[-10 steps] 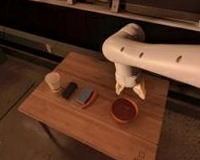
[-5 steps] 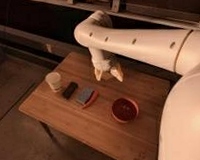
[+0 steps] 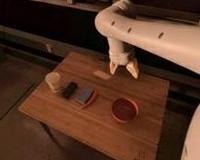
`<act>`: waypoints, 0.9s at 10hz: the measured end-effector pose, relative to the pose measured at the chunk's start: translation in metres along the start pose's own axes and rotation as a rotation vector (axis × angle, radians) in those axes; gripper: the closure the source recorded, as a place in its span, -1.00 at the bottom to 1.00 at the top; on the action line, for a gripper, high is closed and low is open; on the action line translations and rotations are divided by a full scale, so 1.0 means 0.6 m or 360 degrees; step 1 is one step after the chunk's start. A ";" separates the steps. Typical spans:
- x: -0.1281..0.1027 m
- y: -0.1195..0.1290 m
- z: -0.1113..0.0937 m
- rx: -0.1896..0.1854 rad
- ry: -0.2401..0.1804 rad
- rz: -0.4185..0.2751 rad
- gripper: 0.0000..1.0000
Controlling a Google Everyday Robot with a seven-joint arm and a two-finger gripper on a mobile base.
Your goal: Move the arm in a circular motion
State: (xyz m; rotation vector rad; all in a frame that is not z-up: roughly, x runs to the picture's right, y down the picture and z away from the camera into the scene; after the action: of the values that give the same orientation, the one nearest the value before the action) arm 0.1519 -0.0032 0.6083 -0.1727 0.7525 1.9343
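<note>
Camera view.

Surroundings: a wooden table [image 3: 98, 125] stands on a dark floor, with dark shelving behind it.
- A pale cup [image 3: 53, 81] stands upright near the table's left end.
- A small black object [image 3: 70, 90] lies just beside the cup.
- A flat blue item with a red edge [image 3: 87, 97] comes next in the row.
- A red bowl [image 3: 125, 109] sits further right, apart from that row.
- A thin tan patch [image 3: 101, 74] lies flat near the far edge.

None of these touches the arm, and nothing stands between the arm and the tabletop.

Task item: the arm [image 3: 159, 38] enters from the right edge.
- Its long upper segment runs leftward and slightly upward to a rounded elbow near the top of the view.
- From the elbow, a short segment drops nearly straight down.

The gripper [image 3: 123, 73] hangs at the end of that segment and points downward. It is over the far side of the table, just right of the tan patch and beyond the bowl. The cream-tipped fingers [image 3: 133, 71] are spread apart, with nothing held between them.

A white rounded body section [image 3: 197, 138] fills the lower right corner.
</note>
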 end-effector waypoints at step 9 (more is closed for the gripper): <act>0.098 0.150 0.018 0.0107 -0.0092 -0.0453 -0.30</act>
State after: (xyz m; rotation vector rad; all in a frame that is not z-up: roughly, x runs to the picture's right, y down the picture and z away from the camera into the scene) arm 0.0493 0.0214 0.6302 -0.1725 0.7127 1.6358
